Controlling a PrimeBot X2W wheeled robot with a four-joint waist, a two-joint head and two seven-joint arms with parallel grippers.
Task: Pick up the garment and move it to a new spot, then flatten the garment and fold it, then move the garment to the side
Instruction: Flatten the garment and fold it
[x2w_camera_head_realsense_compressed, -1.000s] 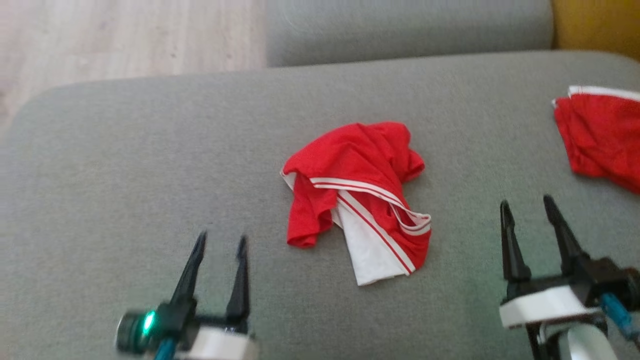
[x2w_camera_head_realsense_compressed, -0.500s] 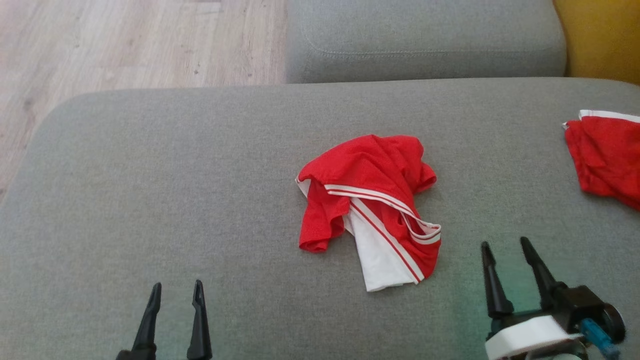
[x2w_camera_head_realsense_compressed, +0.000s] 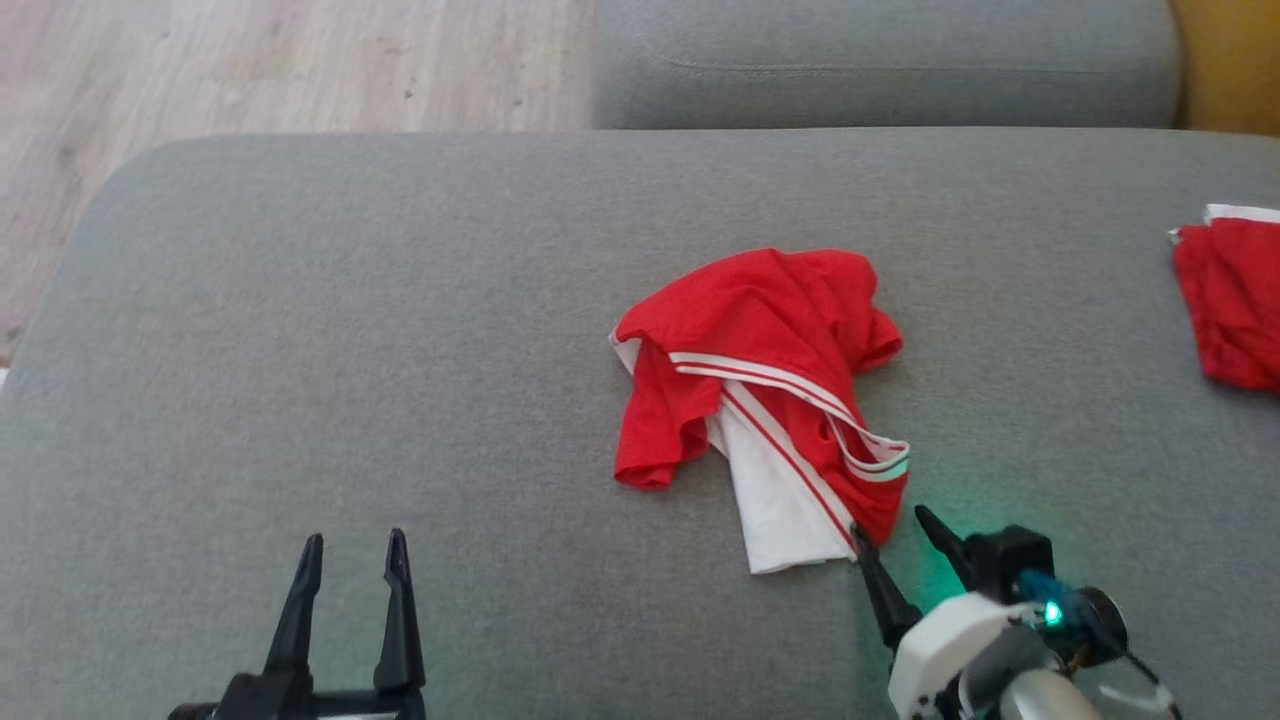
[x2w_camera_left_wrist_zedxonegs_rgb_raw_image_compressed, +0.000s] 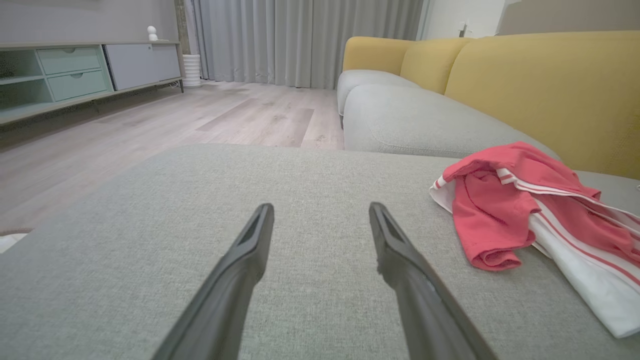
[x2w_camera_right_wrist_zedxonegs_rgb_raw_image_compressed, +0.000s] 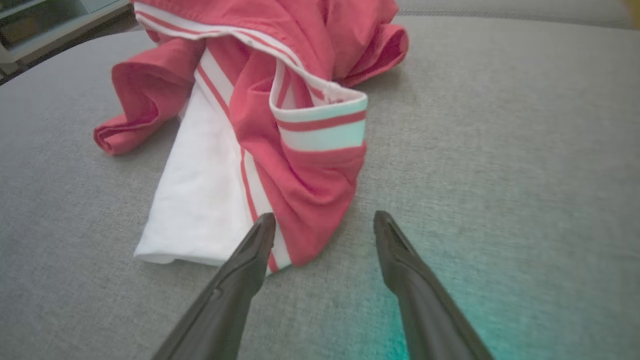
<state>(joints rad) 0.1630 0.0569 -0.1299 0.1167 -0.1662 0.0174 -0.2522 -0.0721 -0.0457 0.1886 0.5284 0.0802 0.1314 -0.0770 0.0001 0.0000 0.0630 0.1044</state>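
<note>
A crumpled red garment (x2w_camera_head_realsense_compressed: 770, 330) with white panels and red-and-white striped trim lies bunched in the middle of the grey sofa cushion (x2w_camera_head_realsense_compressed: 400, 330). My right gripper (x2w_camera_head_realsense_compressed: 892, 522) is open at the garment's near right corner; in the right wrist view the garment (x2w_camera_right_wrist_zedxonegs_rgb_raw_image_compressed: 280, 100) has its lower red fold reaching between my right gripper's (x2w_camera_right_wrist_zedxonegs_rgb_raw_image_compressed: 324, 220) tips, the left tip over the white panel's edge. My left gripper (x2w_camera_head_realsense_compressed: 352, 545) stands open over bare cushion, well left of the cloth. In the left wrist view my left gripper (x2w_camera_left_wrist_zedxonegs_rgb_raw_image_compressed: 320, 210) has the garment (x2w_camera_left_wrist_zedxonegs_rgb_raw_image_compressed: 520, 200) off to its right.
A second red garment (x2w_camera_head_realsense_compressed: 1235, 300) with a white edge lies at the cushion's far right. Another grey cushion (x2w_camera_head_realsense_compressed: 880, 60) and a yellow backrest (x2w_camera_left_wrist_zedxonegs_rgb_raw_image_compressed: 540, 85) sit beyond. Wooden floor (x2w_camera_head_realsense_compressed: 250, 70) lies past the cushion's left and far edges, with a low cabinet (x2w_camera_left_wrist_zedxonegs_rgb_raw_image_compressed: 75, 75) across the room.
My right gripper has swung left and down, up to the garment's near right corner. The left gripper dropped toward the lower frame edge. The head camera shifted, so the whole scene slid.
</note>
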